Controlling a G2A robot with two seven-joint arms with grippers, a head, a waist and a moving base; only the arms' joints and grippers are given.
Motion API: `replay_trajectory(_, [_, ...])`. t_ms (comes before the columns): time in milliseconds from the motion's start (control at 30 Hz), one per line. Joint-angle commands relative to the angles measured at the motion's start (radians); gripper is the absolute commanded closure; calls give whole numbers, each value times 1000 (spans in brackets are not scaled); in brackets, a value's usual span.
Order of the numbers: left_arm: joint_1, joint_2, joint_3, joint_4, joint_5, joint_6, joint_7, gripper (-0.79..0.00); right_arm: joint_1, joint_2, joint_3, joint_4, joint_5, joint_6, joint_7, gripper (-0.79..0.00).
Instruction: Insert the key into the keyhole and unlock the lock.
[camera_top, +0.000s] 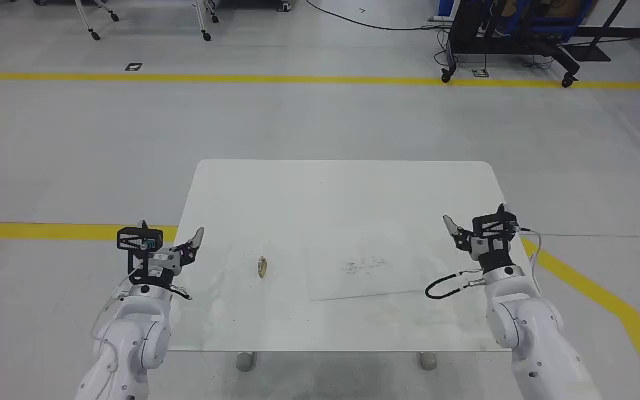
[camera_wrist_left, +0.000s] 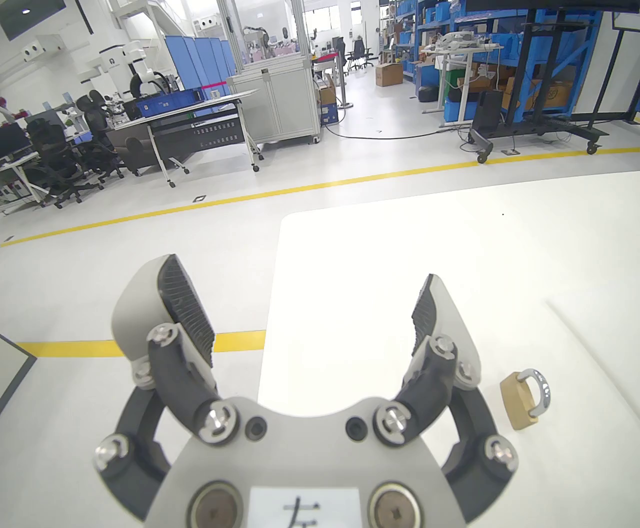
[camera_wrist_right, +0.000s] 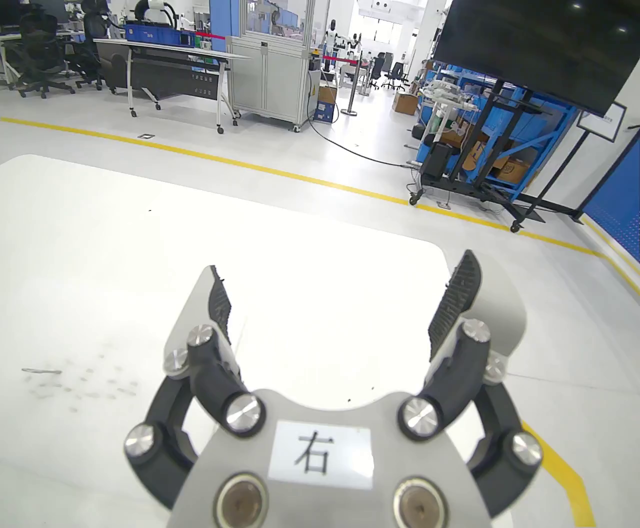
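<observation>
A white worktop with rounded corners bears faint grey scuff marks near its middle, a yellow floor line runs beyond its far edge, and a black wheeled stand sits past its far right corner.

Held left gripper and right gripper well apart, both pointed forward, fingers spread wide.

The lock is brass with a silver shackle; the tabletop is white; floor lines are yellow.
</observation>
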Motion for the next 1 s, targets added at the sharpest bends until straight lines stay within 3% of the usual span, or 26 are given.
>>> replay_trajectory(0, [0,0,0,0,0,0,0,-785,35,-2,-48,19,-13,-64,14,-785])
replay_trajectory(167, [0,0,0,0,0,0,0,-785,167,-17,-191,190,146,-306,14,-785])
replay_trajectory(267, [0,0,0,0,0,0,0,-785,230,-24,-237,281,207,-421,-47,-785])
replay_trajectory(567, [0,0,0,0,0,0,0,-785,230,-24,-237,281,207,-421,-47,-785])
replay_trajectory(600, [0,0,0,0,0,0,0,-785,229,-25,-251,271,232,-464,-58,-785])
replay_trajectory(667, [0,0,0,0,0,0,0,-785,248,-25,-271,327,359,-687,-96,-785])
replay_trajectory(867, [0,0,0,0,0,0,0,-785,431,-34,-404,547,296,-948,49,-785])
replay_trajectory(967, [0,0,0,0,0,0,0,-785,490,-37,-453,595,209,-981,81,-785])
